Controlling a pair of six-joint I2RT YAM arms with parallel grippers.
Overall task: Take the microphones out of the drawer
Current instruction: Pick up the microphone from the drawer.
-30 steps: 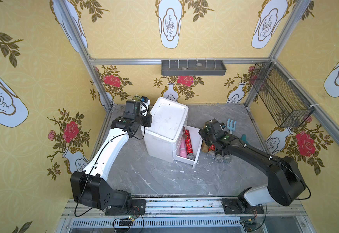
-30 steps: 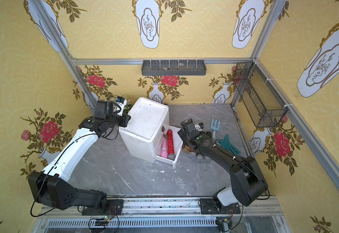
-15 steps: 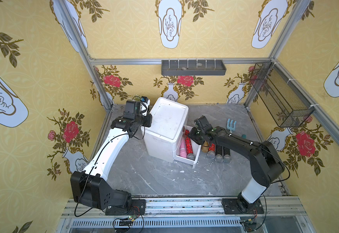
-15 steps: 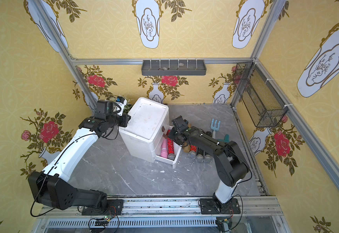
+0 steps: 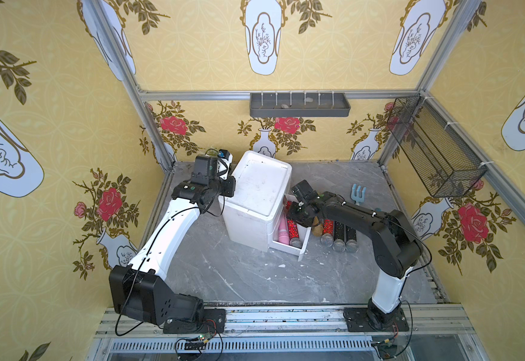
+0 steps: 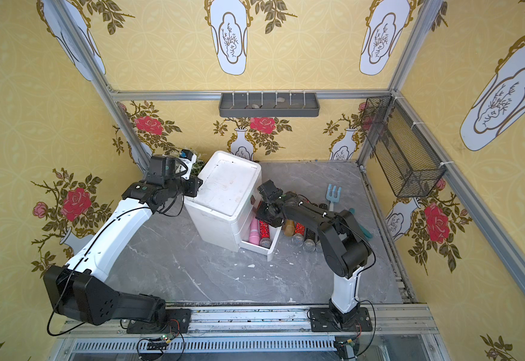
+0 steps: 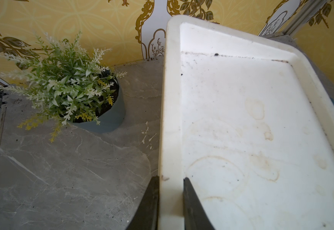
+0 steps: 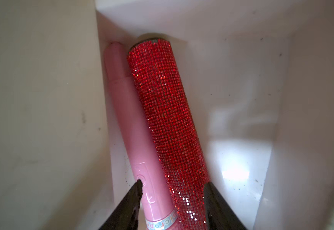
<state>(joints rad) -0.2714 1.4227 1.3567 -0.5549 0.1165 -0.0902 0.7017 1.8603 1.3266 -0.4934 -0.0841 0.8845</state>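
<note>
Steadying fell to our left gripper (image 7: 170, 178), clamped on the rim of the white cabinet (image 5: 261, 187). In the open drawer (image 5: 287, 250) we saw the pink microphone (image 8: 126, 119), its band lettering only partly legible, touching the red microphone (image 8: 168, 109). Our right gripper (image 8: 173, 182) straddled the latter, jaws apart, nothing lifted. We judged gripping and lifting not yet done. Other microphones (image 5: 338, 233) lay beside the drawer.

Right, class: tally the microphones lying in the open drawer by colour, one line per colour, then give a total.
Pink mic: 1
Red mic: 1
Total: 2
</note>
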